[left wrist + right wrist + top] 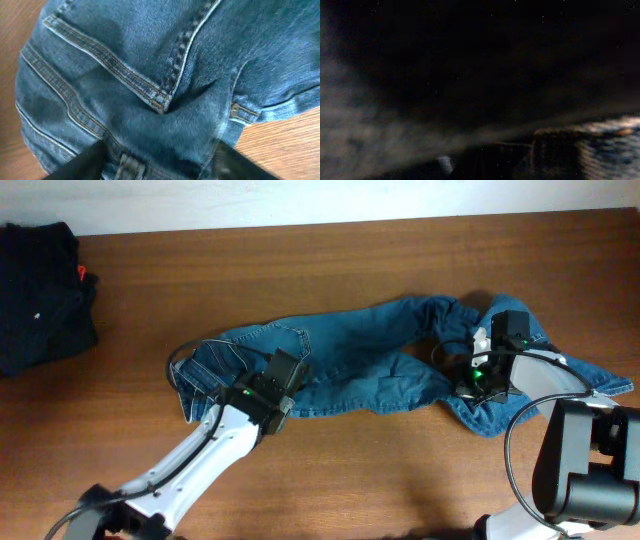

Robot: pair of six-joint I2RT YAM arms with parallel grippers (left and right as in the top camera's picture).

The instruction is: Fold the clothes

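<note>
The jeans (370, 355) are laid out across the middle of the tabletop (350, 270), long axis running left to right. The waist end is bunched at the left and the legs trail off to the right, rumpled and partly lapped over each other. Nothing is folded yet, by the look of it.

Over the waist end sits the left hand (275, 385), right on top of the denim. From its own wrist camera, seams and a belt loop fill the view, and the two fingers (80, 162) stand apart on either side of a patch of cloth. It is partly open, astride the fabric, with nothing visibly pinched.

At the far end, the right hand (487, 365) is down on the legs near the cuffs. Its wrist view is almost black, pressed close in, with just a scrap of blue at the edge. The hand is fully closed, but I cannot tell whether denim is caught in it.

So each hand has its own end, with the whole length of the garment stretched between them. My read is that the next fold will run along that line, one end carried toward the other. The left hand needs a proper bite on the waist first.

A black garment pile (40, 290) lies well apart in the far left corner.
</note>
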